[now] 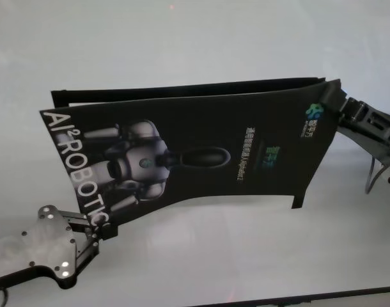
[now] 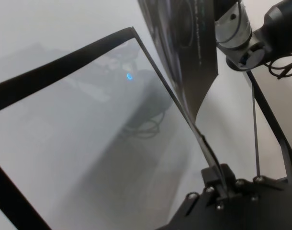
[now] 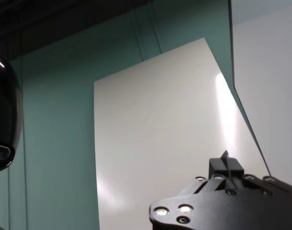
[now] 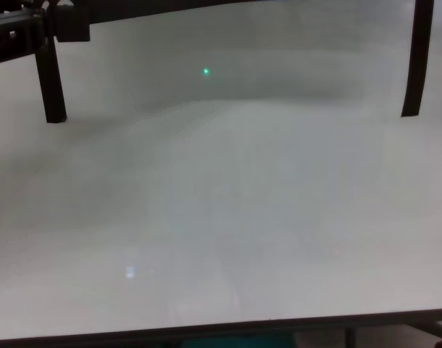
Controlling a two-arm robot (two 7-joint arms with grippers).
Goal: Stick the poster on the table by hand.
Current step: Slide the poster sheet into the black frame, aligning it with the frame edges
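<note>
Head view: the poster hangs above the table, left gripper and right gripper each pinching a corner. Wrist views: fingers clamp its edge. Chest view: bare tabletop below. Carrying step; lowering flat comes next.

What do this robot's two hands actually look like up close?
Both are black and boxy. The left gripper sits on a flat black plate dotted with silver screw heads, ending in blocky fingertips. The right gripper has the same dark angular build, with ribbed links and thin cables behind it. In the left wrist view its arm shows a silver metal cylinder.
</note>
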